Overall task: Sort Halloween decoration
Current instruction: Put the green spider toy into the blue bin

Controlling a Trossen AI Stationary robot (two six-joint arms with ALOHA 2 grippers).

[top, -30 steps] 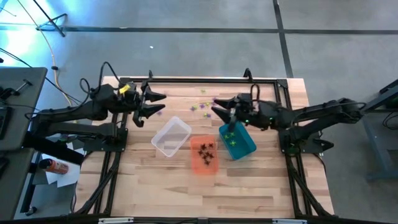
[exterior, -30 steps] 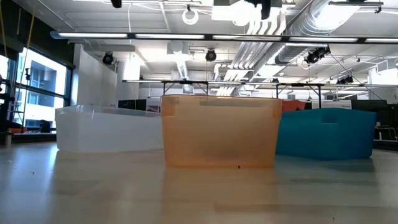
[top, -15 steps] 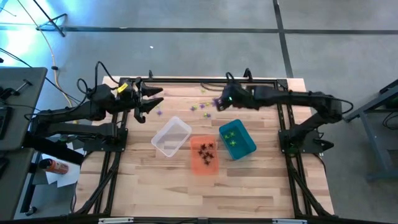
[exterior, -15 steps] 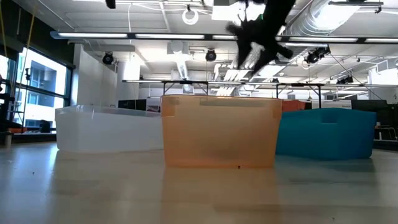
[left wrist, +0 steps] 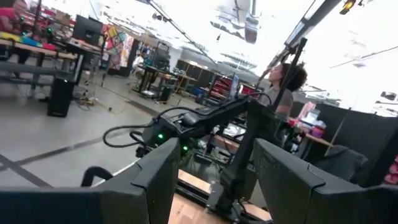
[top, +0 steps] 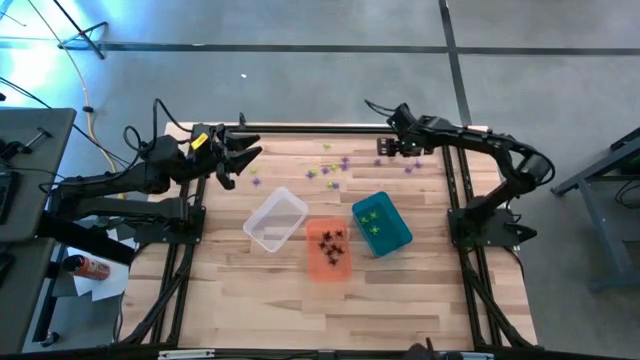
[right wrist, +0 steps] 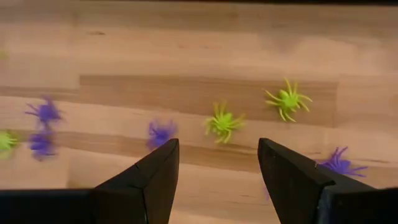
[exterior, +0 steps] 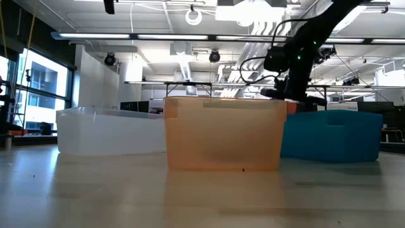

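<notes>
Loose purple and green Halloween decoration spiders [top: 345, 162] lie scattered on the wooden table near its far edge. My right gripper [top: 390, 148] hangs open above them, pointing steeply down. In the right wrist view a green spider [right wrist: 222, 123] lies on the wood just ahead of the gap between the open fingers [right wrist: 217, 146], with a purple one [right wrist: 160, 134] beside it. Green spiders [top: 372, 220] lie in the teal bin and black ones [top: 330, 240] in the orange bin. My left gripper [top: 243, 160] waits open, raised over the far left of the table, with nothing between its fingers [left wrist: 216, 149].
The clear bin [top: 276, 220], the orange bin [top: 328, 262] and the teal bin [top: 398, 235] stand side by side mid-table. A black rail [top: 320, 128] runs along the far edge. A person [left wrist: 286, 81] shows in the room beyond the table.
My right gripper has swung from beside the teal bin toward the table's far edge and to the right. It has sunk and tipped from near level to pointing steeply down over the loose spiders. It stays open. My left gripper has turned slightly at the wrist.
</notes>
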